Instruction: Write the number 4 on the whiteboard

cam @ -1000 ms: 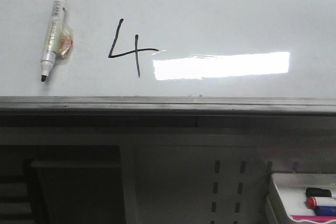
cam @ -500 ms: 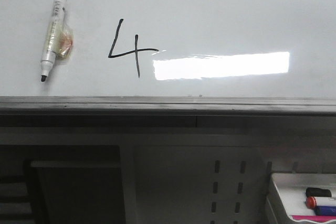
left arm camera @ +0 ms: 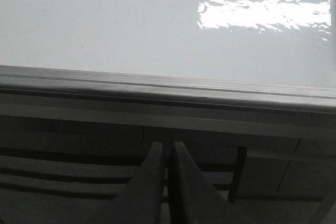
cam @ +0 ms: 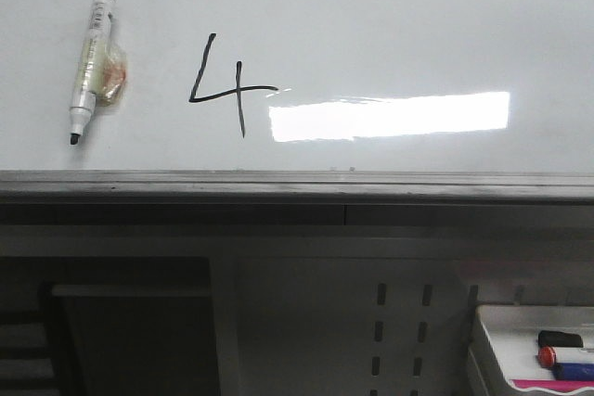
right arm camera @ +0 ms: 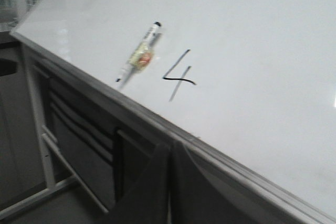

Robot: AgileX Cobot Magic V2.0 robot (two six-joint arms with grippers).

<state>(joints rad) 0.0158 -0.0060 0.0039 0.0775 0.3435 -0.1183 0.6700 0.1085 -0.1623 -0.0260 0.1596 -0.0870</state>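
Observation:
A black hand-drawn number 4 (cam: 225, 86) stands on the glossy whiteboard (cam: 390, 25), left of a bright glare patch. To its left a black-tipped marker (cam: 90, 64) with a yellowish pad on its barrel lies on the board, uncapped tip toward the grey ledge (cam: 297, 185). The right wrist view shows the number 4 (right arm camera: 178, 75) and the marker (right arm camera: 139, 53) from the side. My left gripper (left arm camera: 167, 146) is shut and empty, below the ledge (left arm camera: 168, 93). My right gripper (right arm camera: 170, 146) is shut and empty, also below the ledge. Neither arm appears in the front view.
A small white tray (cam: 501, 340) at the lower right holds a black cap, a red marker and a blue marker. Under the ledge are a perforated grey panel (cam: 399, 322) and dark shelf openings (cam: 130, 322). A white frame leg (right arm camera: 37, 129) stands beside the cabinet.
The front view has shifted very slightly; the 4, the marker and the tray keep their places on the board and table. No gripper enters the front view.

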